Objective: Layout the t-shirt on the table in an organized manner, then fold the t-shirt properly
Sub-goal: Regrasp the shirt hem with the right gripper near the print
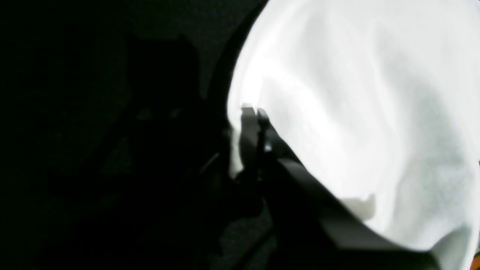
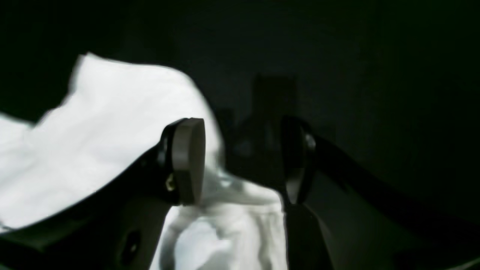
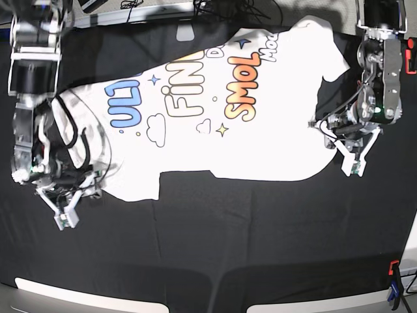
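Note:
The t-shirt (image 3: 195, 130) lies print side up across the far half of the black table (image 3: 228, 248), with its lettering showing. My left gripper (image 3: 320, 125) is at the shirt's right edge. In the left wrist view this gripper (image 1: 255, 112) is shut on a fold of the white t-shirt (image 1: 356, 112), pinching its edge above the table (image 1: 75, 112). My right gripper (image 3: 91, 184) is at the shirt's lower left corner. In the right wrist view this gripper (image 2: 243, 161) stands open, with the t-shirt (image 2: 112, 131) under and between its pads (image 2: 187, 161), above the table (image 2: 375, 75).
A red clamp (image 3: 393, 267) and a blue clamp (image 3: 391, 293) sit at the near right corner. Another red clamp (image 3: 410, 62) is at the right edge. Cables (image 3: 163, 6) run along the far edge. A pale strip (image 3: 98, 290) borders the front.

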Tool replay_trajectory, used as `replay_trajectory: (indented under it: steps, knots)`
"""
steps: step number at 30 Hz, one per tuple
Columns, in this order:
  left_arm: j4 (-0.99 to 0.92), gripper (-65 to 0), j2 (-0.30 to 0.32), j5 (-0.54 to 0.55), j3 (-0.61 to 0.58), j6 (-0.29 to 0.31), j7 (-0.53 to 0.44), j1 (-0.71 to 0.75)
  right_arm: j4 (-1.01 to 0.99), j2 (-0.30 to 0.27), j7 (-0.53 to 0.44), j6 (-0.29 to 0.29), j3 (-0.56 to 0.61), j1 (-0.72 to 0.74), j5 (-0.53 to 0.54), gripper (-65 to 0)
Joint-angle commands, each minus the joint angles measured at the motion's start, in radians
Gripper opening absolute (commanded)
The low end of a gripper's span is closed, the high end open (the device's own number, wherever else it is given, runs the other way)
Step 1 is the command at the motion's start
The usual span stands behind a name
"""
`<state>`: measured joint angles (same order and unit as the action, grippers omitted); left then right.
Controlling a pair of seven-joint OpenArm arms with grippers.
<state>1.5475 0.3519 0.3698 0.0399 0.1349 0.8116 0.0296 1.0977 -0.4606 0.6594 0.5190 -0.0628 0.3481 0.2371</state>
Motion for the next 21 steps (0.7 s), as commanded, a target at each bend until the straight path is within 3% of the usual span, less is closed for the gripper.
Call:
replay_trajectory:
  steps: [1, 3, 8, 12, 13, 17, 21]
  knots:
    - [0.019, -65.0, 0.011, 0.002, 0.006, 0.005, -0.020, -0.015, -0.040, -0.013, -0.012, 0.000, -0.005, 0.040, 0.003, -33.6]
    - [0.019, -65.0, 0.011, 0.002, 0.006, 0.005, -0.020, -0.015, -0.147, -0.013, -0.007, 0.016, -0.005, 0.073, 0.027, -33.6]
    - [0.019, -65.0, 0.011, 0.002, 0.006, 0.008, -0.021, -0.015, -0.210, -0.013, 0.159, 0.179, -0.005, 0.081, 0.239, -33.6]
    - [0.019, -65.0, 0.011, 0.002, 0.006, 0.008, -0.021, -0.015, -0.198, -0.013, 0.289, 0.179, -0.005, 0.081, 0.387, -34.3]
    - [0.019, -65.0, 0.011, 0.002, 0.006, 0.008, -0.020, -0.015, -0.198, -0.013, 0.319, 0.179, -0.005, 0.081, 0.404, -38.3]
    - [0.019, -65.0, 0.011, 0.002, 0.006, 0.008, -0.021, -0.015, -0.196, -0.013, 0.354, 0.179, -0.005, 0.081, 0.405, -65.0]
    - [0.019, -65.0, 0.011, 0.002, 0.006, 0.008, -0.021, -0.015, -0.097, -0.016, 0.352, 0.179, -0.005, 0.040, 0.486, -65.0]
